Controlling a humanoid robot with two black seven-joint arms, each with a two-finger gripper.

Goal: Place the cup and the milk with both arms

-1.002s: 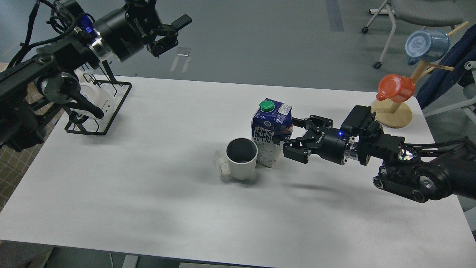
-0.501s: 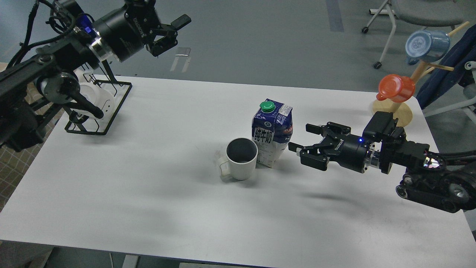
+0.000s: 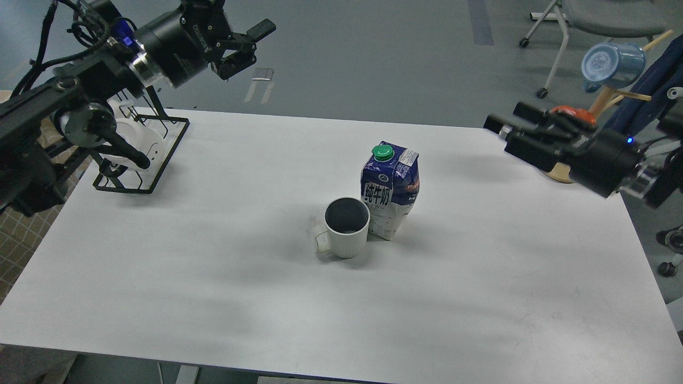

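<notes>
The off-white ribbed cup point(image 3: 346, 230) with a dark inside stands upright near the middle of the white table point(image 3: 213, 266), handle to the front left. The blue and white milk carton point(image 3: 390, 192) with a green cap stands upright right behind it, touching or nearly touching it. My right gripper point(image 3: 507, 128) is open and empty, raised above the table's right edge, well clear of the carton. My left gripper point(image 3: 248, 45) is open and empty, high above the table's far left corner.
A black wire rack point(image 3: 140, 154) with white mugs stands at the table's left edge under my left arm. A wooden cup tree point(image 3: 605, 98) with a blue cup point(image 3: 612, 65) and an orange cup point(image 3: 573, 113) stands at the far right, partly behind my right gripper. A chair stands beyond.
My right gripper let go of the milk carton, drew back to the right and rose up to the right edge. The carton and cup stay in place. The left arm barely moved.
</notes>
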